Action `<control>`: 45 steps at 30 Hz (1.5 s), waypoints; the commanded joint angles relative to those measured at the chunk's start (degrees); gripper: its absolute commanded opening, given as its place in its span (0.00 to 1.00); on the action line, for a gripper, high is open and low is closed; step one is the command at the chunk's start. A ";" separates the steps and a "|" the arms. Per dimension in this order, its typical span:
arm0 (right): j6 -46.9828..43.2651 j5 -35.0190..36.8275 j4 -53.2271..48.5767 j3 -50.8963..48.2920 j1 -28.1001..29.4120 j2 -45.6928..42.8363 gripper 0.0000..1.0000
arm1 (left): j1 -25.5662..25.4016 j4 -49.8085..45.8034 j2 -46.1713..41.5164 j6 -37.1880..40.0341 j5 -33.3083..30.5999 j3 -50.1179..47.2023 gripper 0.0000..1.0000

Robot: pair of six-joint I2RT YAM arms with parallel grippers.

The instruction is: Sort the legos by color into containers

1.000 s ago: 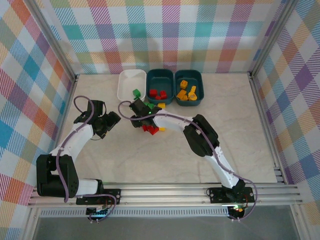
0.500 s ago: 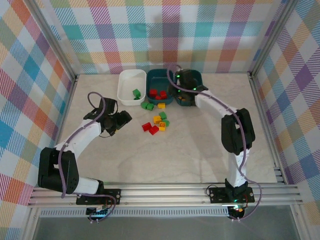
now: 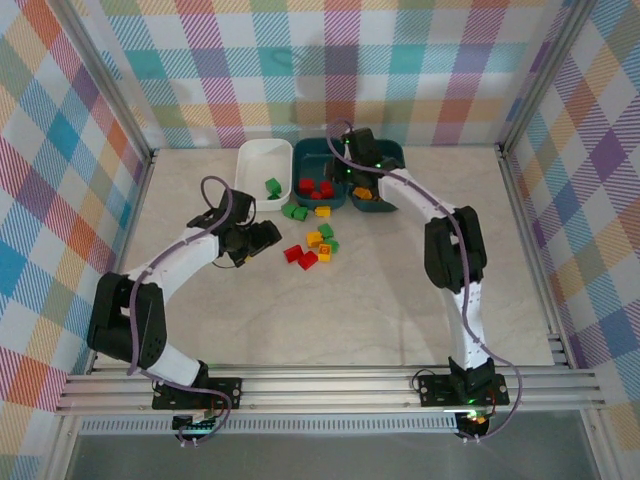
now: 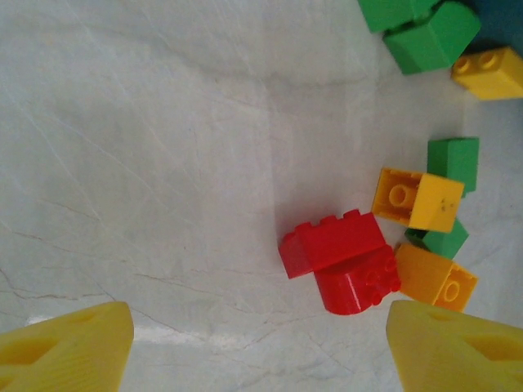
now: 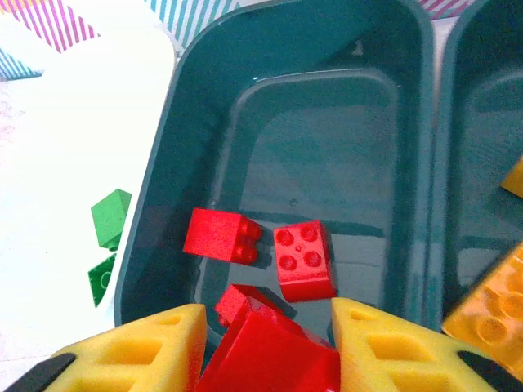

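While a red brick sits clamped in the right gripper above the middle teal tub, which holds red bricks, loose legos lie on the marble table between plaid walls. The left gripper, fingers apart, has moved nearer them. The white tub holds two green bricks, the right teal tub yellow-orange bricks.

1 wht tub, 2 teal tubs, 2 arms.
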 commanded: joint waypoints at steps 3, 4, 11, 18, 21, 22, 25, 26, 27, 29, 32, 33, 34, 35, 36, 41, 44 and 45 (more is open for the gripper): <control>-1.67 -2.44 -7.41 9.31 -0.20 5.25 0.51 | -1.90 -1.74 2.38 2.35 2.07 1.86 0.81; -1.63 -2.61 -7.72 10.31 -0.12 5.33 0.59 | -2.33 -1.85 3.00 2.54 2.17 2.23 0.81; -2.37 -2.40 -7.08 8.05 0.48 -0.28 0.67 | -4.90 -1.28 7.04 -1.35 2.83 4.67 0.81; -0.38 -2.45 2.23 -13.24 0.83 -15.38 0.68 | -6.91 -5.94 14.98 0.89 -0.99 13.44 0.80; 0.37 -1.42 5.38 -24.21 0.77 -21.92 0.69 | -6.96 -6.93 18.04 2.33 -1.97 16.45 0.80; 0.74 -1.08 6.17 -27.69 0.81 -24.06 0.69 | -7.16 -7.27 19.14 2.90 -1.76 17.56 0.80; 1.27 -0.25 7.44 -35.88 0.68 -29.43 0.69 | -8.42 -8.08 21.72 5.47 -1.76 19.92 0.78; 1.26 -0.13 7.89 -38.35 0.68 -31.01 0.69 | -8.77 -8.85 22.57 6.73 -1.67 20.60 0.76; 1.40 0.37 8.01 -40.03 0.68 -32.52 0.70 | -9.32 -9.87 23.37 7.66 -2.47 21.22 0.75; 1.53 1.38 8.14 -43.92 0.53 -35.34 0.70 | -10.08 -11.20 24.63 9.43 -4.75 21.60 0.74; 1.62 1.73 8.49 -47.40 0.08 -38.25 0.70 | -10.19 -11.58 25.57 9.43 -4.48 20.76 0.72; 1.59 1.98 8.49 -48.25 -0.02 -38.96 0.71 | -10.28 -11.62 25.70 9.17 -4.62 20.38 0.72; 1.50 2.12 8.46 -48.94 -0.19 -39.63 0.71 | -10.37 -11.63 25.76 8.83 -5.25 19.94 0.71; 1.50 2.17 8.50 -49.35 -0.28 -39.98 0.71 | -10.46 -11.37 25.77 8.69 -5.24 19.46 0.71; 1.41 2.21 8.56 -49.63 -0.37 -40.26 0.71 | -10.46 -10.97 25.84 8.48 -5.17 18.89 0.71; 1.23 2.25 8.83 -50.30 -0.50 -40.94 0.71 | -10.42 -9.70 26.10 7.62 -7.15 17.71 0.70; 1.32 2.20 9.14 -51.05 -0.53 -41.43 0.71 | -10.37 -9.33 27.43 6.72 -7.70 18.96 0.66; 1.31 2.18 9.17 -51.23 -0.54 -41.56 0.71 | -10.37 -9.26 27.76 6.27 -7.70 19.50 0.64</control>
